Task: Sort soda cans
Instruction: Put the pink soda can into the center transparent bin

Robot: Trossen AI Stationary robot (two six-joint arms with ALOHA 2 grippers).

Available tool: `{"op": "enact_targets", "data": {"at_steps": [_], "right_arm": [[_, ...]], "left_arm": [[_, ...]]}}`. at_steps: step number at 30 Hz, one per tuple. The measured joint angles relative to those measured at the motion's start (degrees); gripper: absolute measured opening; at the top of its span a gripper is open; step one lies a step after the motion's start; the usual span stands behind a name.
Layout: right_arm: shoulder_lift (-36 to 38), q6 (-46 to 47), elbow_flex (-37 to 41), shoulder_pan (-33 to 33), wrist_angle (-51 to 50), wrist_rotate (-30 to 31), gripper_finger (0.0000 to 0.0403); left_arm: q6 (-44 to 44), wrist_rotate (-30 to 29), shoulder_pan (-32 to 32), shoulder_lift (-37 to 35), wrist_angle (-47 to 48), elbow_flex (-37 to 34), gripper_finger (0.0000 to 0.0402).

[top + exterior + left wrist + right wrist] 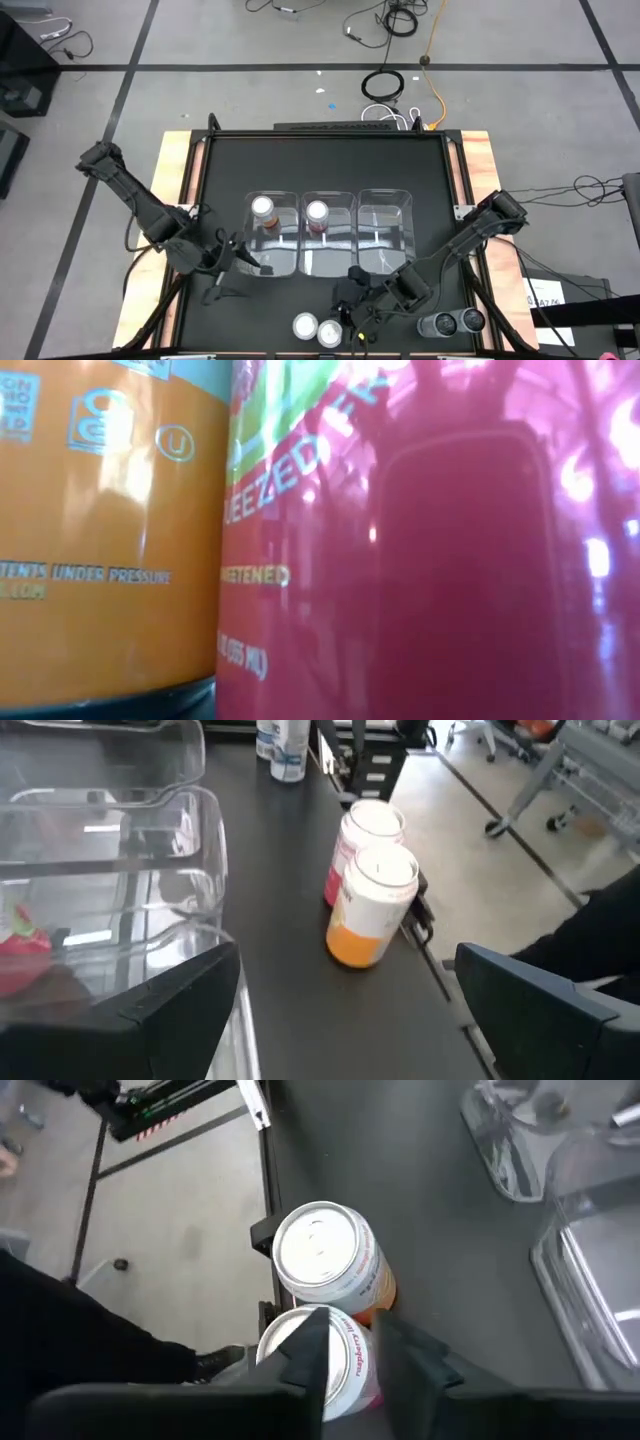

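Observation:
Two cans stand upright and close together at the table's near edge: an orange can (305, 325) (371, 910) (326, 1263) and a red can (329, 334) (352, 840) (345, 1372). Another orange can (263, 208) stands in the left clear bin and another red can (317, 212) in the middle bin. Two white-and-blue cans (453, 322) stand near the table's right near corner. My right gripper (352, 298) (355, 1355) hovers over the near red can, fingers open by a narrow gap, touching nothing. My left gripper (243, 258) (345, 970) is wide open by the left bin's near wall.
Three clear bins (300, 262) sit side by side mid-table; the right bin (385, 205) holds nothing. In the low view the orange can (100, 530) and red can (430, 550) fill the picture and hide everything behind. Bare dark tabletop lies beyond the bins.

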State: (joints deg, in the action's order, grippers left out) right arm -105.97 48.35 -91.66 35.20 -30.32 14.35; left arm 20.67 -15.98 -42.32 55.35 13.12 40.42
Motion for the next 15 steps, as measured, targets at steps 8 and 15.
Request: {"op": "enact_targets", "data": {"at_steps": [8, 15], "right_arm": [[0.0, 6.0, 0.0, 0.5, 0.1, -2.6, 0.0184], [-2.9, 6.1, 0.0, 2.7, 2.5, -2.5, 0.0249]], "left_arm": [[0.0, -1.2, -2.9, -6.6, 7.4, 0.0, 0.0380], [0.0, -2.6, -5.5, -11.7, 11.0, 0.0, 0.0380]]}}
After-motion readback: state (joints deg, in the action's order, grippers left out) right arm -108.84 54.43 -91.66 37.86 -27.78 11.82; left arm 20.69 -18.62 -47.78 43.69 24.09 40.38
